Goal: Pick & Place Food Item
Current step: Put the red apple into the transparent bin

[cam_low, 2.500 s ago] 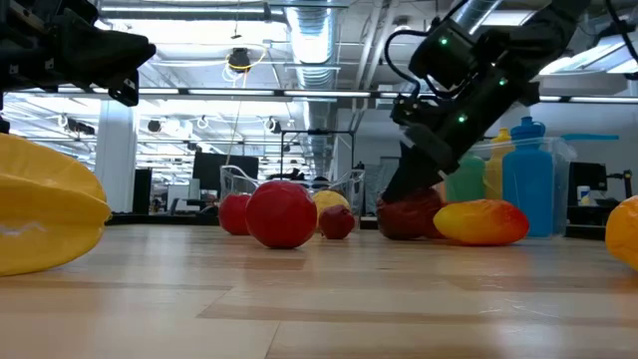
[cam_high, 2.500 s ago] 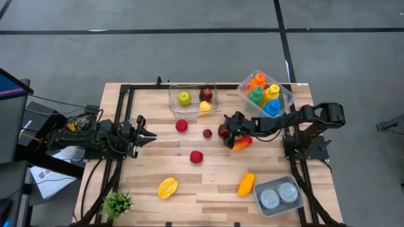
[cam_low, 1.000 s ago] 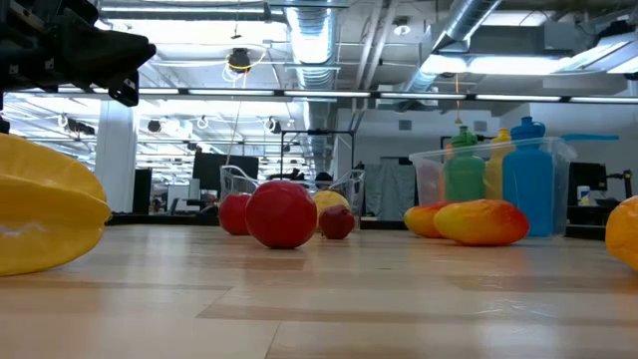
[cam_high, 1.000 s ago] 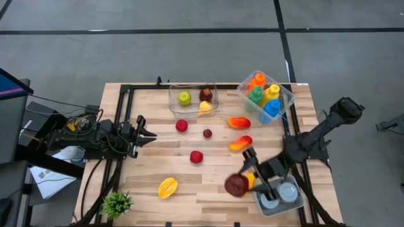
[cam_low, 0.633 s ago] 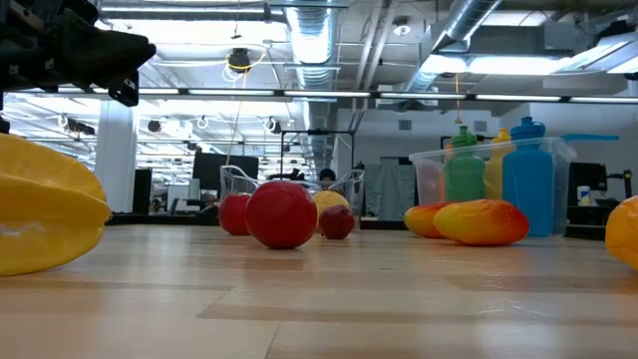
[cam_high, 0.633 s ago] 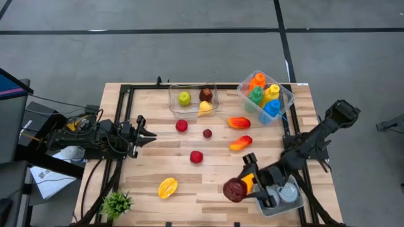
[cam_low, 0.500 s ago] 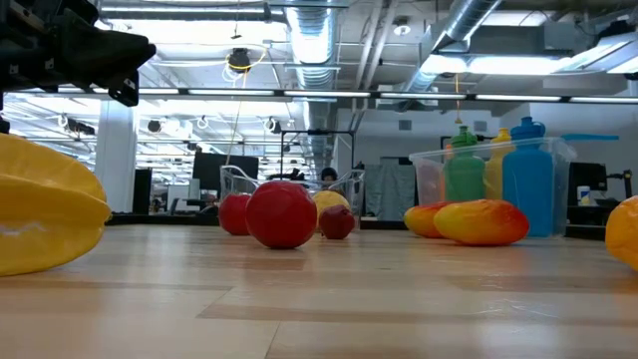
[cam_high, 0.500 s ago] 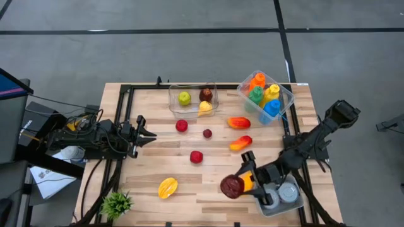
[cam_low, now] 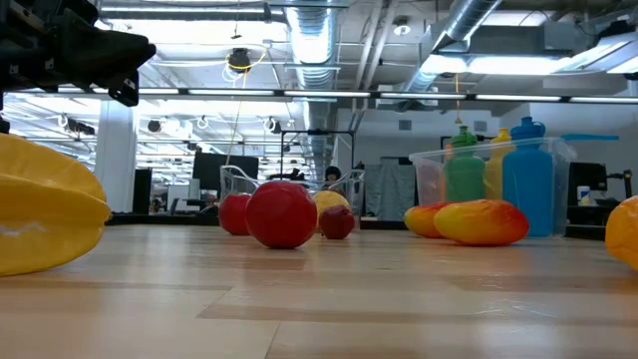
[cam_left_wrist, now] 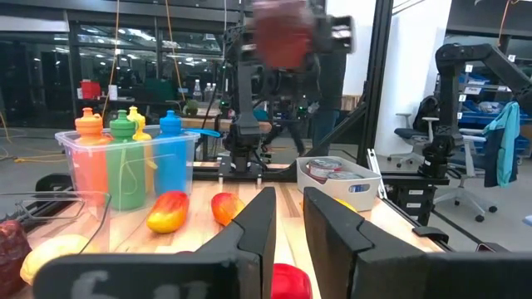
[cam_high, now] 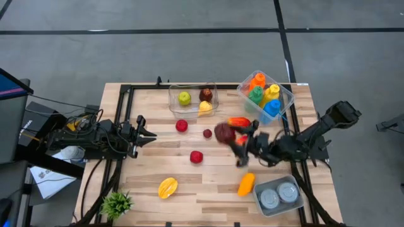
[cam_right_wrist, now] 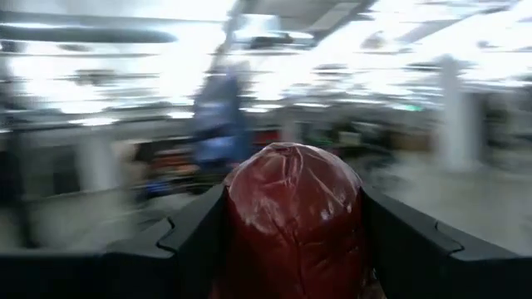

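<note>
A: What is lying on the wooden table (cam_high: 145, 183) right now?

B: Smooth round red balls and glossy long orange fruit, with a clear plastic bin (cam_high: 285, 96) of coloured bottles sitting at the far right corner.

A: And the right gripper (cam_high: 235, 140)?

B: It is hanging over the middle of the table, its fingers clamping a dark red fruit (cam_high: 224, 132), which is wrinkly and shiny, rounded at its end, its long axis running out along the fingers.

A: The left gripper (cam_high: 146, 133)?

B: It is waiting at the left edge, fingers standing apart.
</note>
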### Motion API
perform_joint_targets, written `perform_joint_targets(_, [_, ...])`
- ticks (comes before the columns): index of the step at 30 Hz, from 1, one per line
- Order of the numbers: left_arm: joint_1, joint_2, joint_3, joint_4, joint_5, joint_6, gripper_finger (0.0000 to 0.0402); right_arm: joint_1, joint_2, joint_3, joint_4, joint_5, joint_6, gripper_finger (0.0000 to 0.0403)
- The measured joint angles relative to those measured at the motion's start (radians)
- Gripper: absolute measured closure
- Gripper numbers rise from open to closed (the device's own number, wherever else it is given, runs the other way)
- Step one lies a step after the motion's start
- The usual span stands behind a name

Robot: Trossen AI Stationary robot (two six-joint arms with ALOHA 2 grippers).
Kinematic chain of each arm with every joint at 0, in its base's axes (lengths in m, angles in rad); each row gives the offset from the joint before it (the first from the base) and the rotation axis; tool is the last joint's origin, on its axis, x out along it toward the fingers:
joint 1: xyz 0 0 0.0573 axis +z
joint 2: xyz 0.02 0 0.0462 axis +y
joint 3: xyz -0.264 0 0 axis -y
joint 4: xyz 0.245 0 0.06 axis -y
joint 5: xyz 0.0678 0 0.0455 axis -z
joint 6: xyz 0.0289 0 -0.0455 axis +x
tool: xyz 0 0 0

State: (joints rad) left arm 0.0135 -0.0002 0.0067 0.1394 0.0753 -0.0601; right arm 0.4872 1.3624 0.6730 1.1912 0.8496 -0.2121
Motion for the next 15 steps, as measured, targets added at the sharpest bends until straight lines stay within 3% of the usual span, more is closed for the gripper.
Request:
perform_joint_targets(7, [0.000,0.000,0.000,0.000,0.000,0.000,0.0348,-0.119,0.000,0.017,-0.029,0.193,0.199,0.0158])
perform_joint_targets(15, [0.000,0.000,0.000,0.000,0.000,0.000,0.0348,-0.189,0.000,0.017,-0.035,0.193,0.359,0.0158])
